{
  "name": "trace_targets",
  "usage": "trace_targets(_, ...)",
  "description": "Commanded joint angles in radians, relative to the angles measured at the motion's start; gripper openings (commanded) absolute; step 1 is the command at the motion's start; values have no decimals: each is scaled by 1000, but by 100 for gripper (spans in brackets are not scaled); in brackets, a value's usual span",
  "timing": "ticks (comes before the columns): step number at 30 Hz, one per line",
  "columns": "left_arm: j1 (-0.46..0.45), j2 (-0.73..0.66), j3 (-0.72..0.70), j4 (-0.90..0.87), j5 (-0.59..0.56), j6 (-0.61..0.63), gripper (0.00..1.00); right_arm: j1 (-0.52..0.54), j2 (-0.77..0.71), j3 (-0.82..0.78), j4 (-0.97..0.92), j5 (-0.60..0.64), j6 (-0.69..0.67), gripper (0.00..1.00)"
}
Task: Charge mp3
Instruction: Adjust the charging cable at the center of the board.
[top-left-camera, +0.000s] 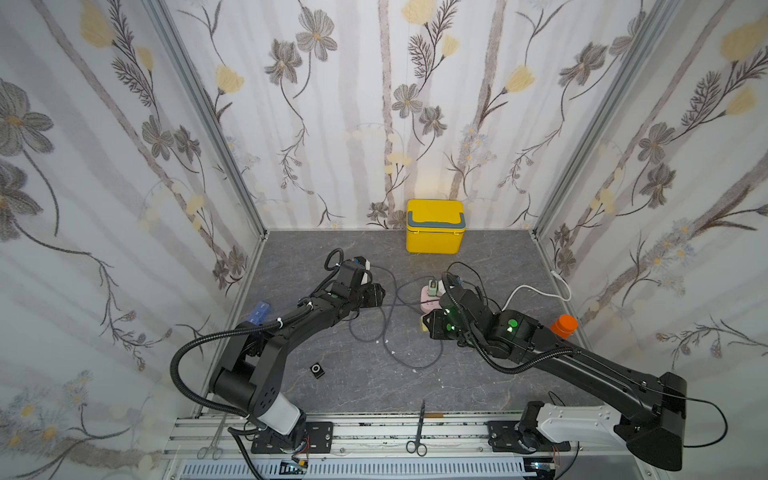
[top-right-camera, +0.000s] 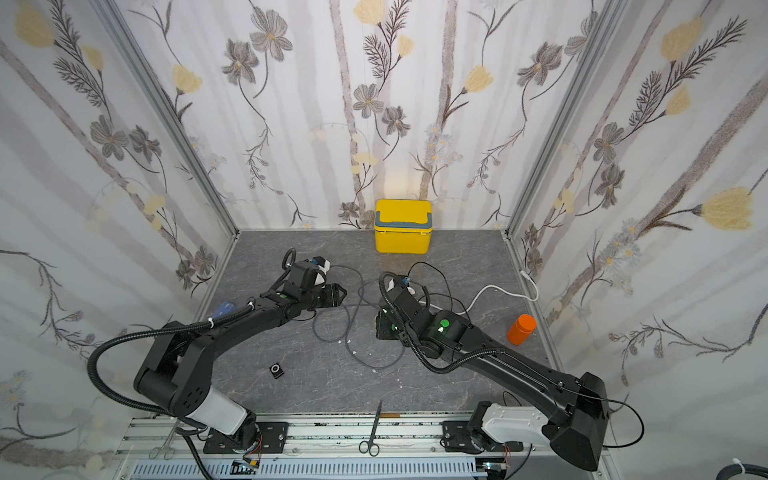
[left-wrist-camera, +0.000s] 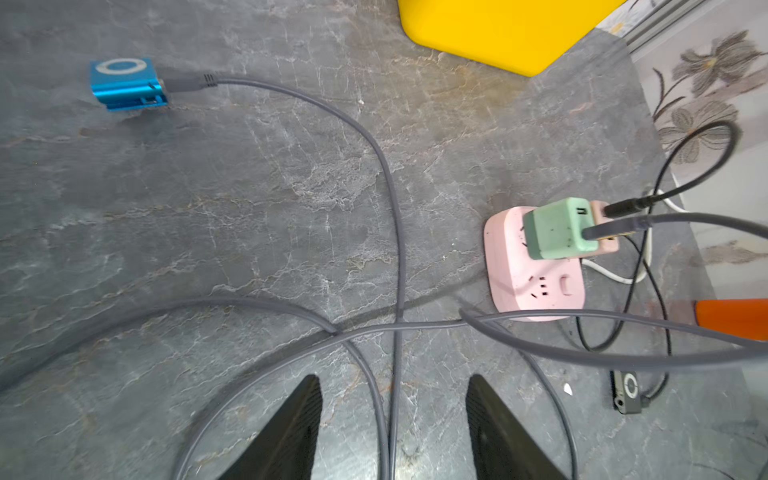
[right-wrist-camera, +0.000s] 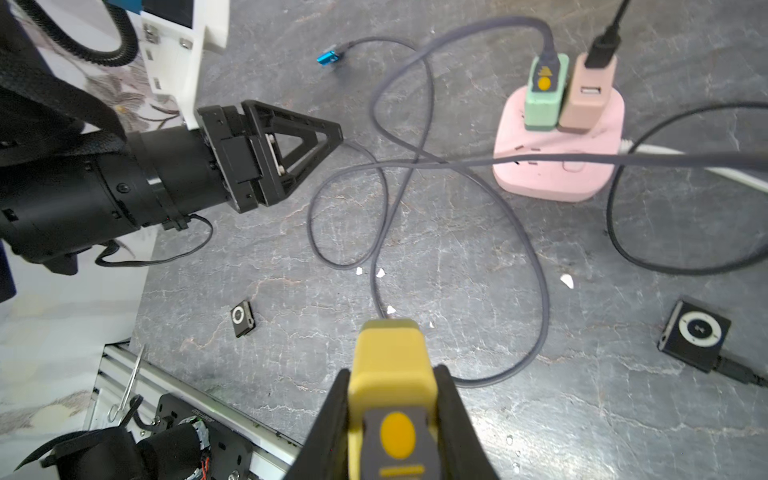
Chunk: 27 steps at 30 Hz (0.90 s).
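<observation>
1. right gripper: jaws clamped on the flanks of a yellow charger; a grey plug with an orange dot sits in the charger's end nearest the wrist camera
2. left gripper: jaws stand well apart, gripping nothing; a grey cable runs along the table under the gap
3. in both top views the two grippers face each other at mid-frame: left gripper just left of centre, right gripper just right of it, apart, with cable loops on the table between them
4. pink power strip: near both grippers, at frame centre in a top view, partly behind the right arm; carries a green charger and a pink charger, side by side and touching; a matching plug in the green one, a black plug in the pink one
5. blue mp3: on the table, grey cable plugged into its end, well apart from the strip
6. grey mp3: on the table near the strip, a black cable plugged in
7. black mp3: unplugged, face up, lower centre-left of the top views, beside the left arm, well apart from both grippers
8. outer ring: yellow box at the back of the table, upper centre; orange bottle at the table's right edge; white cord running toward the right side of the frame; scissors across the front rail, bottom centre; blue box at the table's left edge
</observation>
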<state>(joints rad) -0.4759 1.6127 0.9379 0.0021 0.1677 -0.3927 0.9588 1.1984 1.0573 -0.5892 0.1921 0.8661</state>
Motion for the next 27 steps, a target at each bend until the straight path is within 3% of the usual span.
trace_targets(1,-6,72,26,101,-91,-12,57,3,-20,-34,89,43,116,0)
trace_targets(7,-63,283,144,123,-111,22,53,-19,-84,-156,240,94,222,0)
trace_targets(15,-98,330,138,69,-160,69,51,-121,-78,-134,262,110,217,0)
trace_targets(20,-124,314,77,23,-177,127,48,-198,-72,-120,283,138,187,0)
trace_targets(27,-190,185,-94,46,-168,254,46,-214,-22,-97,309,220,181,0)
